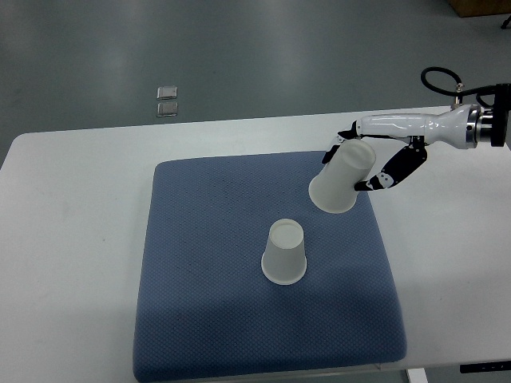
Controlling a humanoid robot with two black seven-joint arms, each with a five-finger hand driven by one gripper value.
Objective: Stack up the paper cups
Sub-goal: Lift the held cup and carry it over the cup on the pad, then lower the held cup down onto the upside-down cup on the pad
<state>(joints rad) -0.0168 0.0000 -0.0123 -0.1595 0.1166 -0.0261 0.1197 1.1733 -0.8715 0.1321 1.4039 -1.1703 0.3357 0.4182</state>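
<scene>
My right hand [375, 155] reaches in from the right edge over the far right part of the table, its white shell on top and its dark fingers [391, 174] curled around a white paper cup [343, 179], which I hold by its narrow closed end. That held cup is tilted, its wide open mouth pointing down and to the left, hanging well above the far right corner of the blue cushion mat [200, 263]; its rim does not touch the mat. Nearer to me, close to the middle of the mat, a second paper cup [285, 254] stands upside down, mouth on the fabric and closed base up, apart from the one I hold. The mat lies on the white table [72, 239], which shows bare around it. Beyond the table's far edge, two small clear square objects [167, 101] sit on the grey floor [255, 48].
</scene>
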